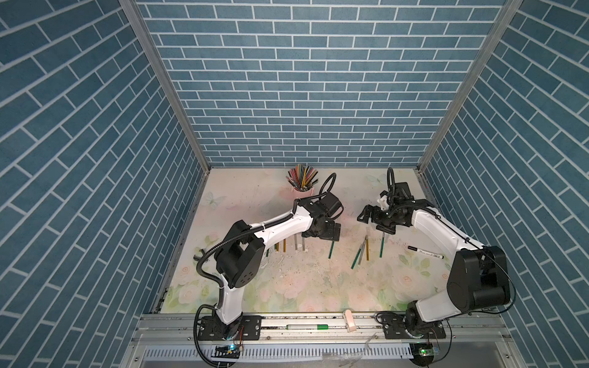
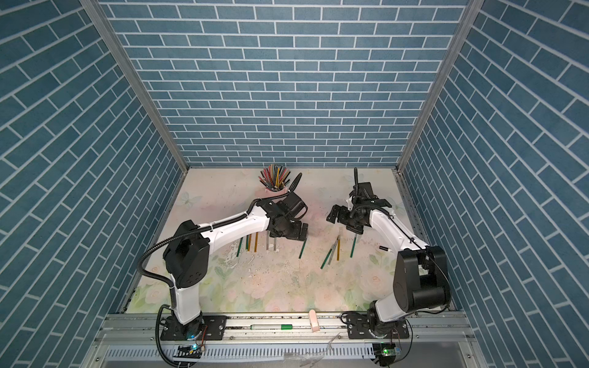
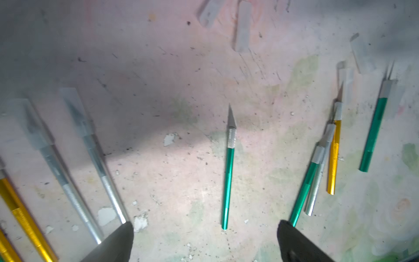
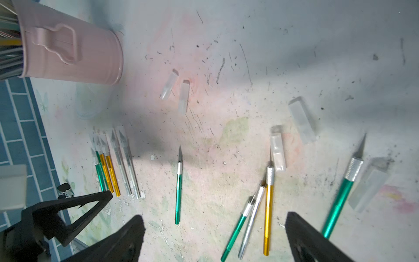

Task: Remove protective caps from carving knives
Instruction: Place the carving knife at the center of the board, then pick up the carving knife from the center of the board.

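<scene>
The carving knives (image 4: 268, 211) lie flat on the flowered table (image 3: 181, 192) in loose groups. On the left arm's side is a close row (image 4: 112, 177) of green, gold and silver ones, each with a protective cap (image 3: 74, 102) on its blade. Part of this row is hidden under the left arm in both top views. Near the middle a lone green knife (image 3: 229, 172) lies by itself, blade bare and pointing toward the back wall. Further toward the right arm three knives, green, silver and gold, overlap in a crossed trio (image 3: 318, 172), and the gold one's blade is bare. Beyond them lies another green knife (image 4: 343, 195), its blade uncovered too. Five loose caps (image 4: 184, 96), translucent and whitish, lie on the table beyond the blade tips. Two are side by side near the pink cup (image 4: 74, 50) of pencils, one is just beside the gold knife's blade, and one is alongside the far green knife. The left gripper (image 3: 204, 226) hangs over the lone green knife with its fingers spread wide to either side of the handle's end, touching nothing and carrying nothing. The right gripper (image 4: 214, 217) hovers over the trio, jaws likewise wide apart and empty. A white marker (image 1: 425, 251) lies apart near the right arm.
</scene>
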Controlling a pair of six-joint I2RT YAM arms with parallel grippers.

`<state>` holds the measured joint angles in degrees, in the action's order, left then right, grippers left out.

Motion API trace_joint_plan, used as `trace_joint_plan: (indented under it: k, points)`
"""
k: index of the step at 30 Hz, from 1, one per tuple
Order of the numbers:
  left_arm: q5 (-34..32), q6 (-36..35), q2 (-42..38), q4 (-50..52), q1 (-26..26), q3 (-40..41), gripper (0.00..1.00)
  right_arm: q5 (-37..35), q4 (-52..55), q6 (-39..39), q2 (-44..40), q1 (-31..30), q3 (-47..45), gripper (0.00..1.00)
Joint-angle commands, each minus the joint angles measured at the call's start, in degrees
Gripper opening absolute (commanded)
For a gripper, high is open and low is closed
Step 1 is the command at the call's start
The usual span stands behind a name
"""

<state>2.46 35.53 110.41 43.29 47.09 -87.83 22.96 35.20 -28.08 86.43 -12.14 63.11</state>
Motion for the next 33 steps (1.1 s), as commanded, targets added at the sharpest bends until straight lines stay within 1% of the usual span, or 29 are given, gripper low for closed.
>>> trace_joint_plan:
  k: [1, 8, 12, 16, 19, 22, 27, 33]
  points:
    - [-4.40, 0.46, -1.18, 4.25, -1.01, 1.80, 0.99, 1.97, 0.30, -0.24, -0.88, 0.18, 1.22, 0.98]
    - [-5.91, 1.16, -1.45, 4.81, -3.12, 4.19, 0.99, 2.92, -2.12, -1.71, 0.13, 0.18, 0.77, 0.98]
    - [-5.28, -0.13, -0.15, 4.61, -3.37, 3.84, 0.94, 2.24, -2.18, -2.25, 0.52, 0.11, 0.72, 0.98]
    - [-5.31, -0.88, 1.10, 4.54, -3.67, 3.63, 0.84, 2.30, -2.62, -2.35, 0.79, 0.26, 0.67, 0.98]
    - [-5.16, -0.99, 2.06, 4.45, -4.15, 3.60, 0.74, 2.35, -2.65, -2.25, 1.19, 0.23, 0.61, 0.98]
    - [-5.10, -1.30, 2.78, 4.36, -4.45, 3.62, 0.69, 2.11, -2.67, -2.33, 1.37, 0.28, 0.52, 0.98]
    - [-5.55, -1.56, 3.97, 4.46, -5.07, 3.55, 0.57, 2.17, -3.30, -2.51, 1.36, 0.48, 0.62, 0.98]
    - [-5.53, -2.14, 5.28, 3.66, -5.94, 4.26, 0.49, 2.35, -3.36, -2.42, 1.74, 0.80, 0.47, 0.98]
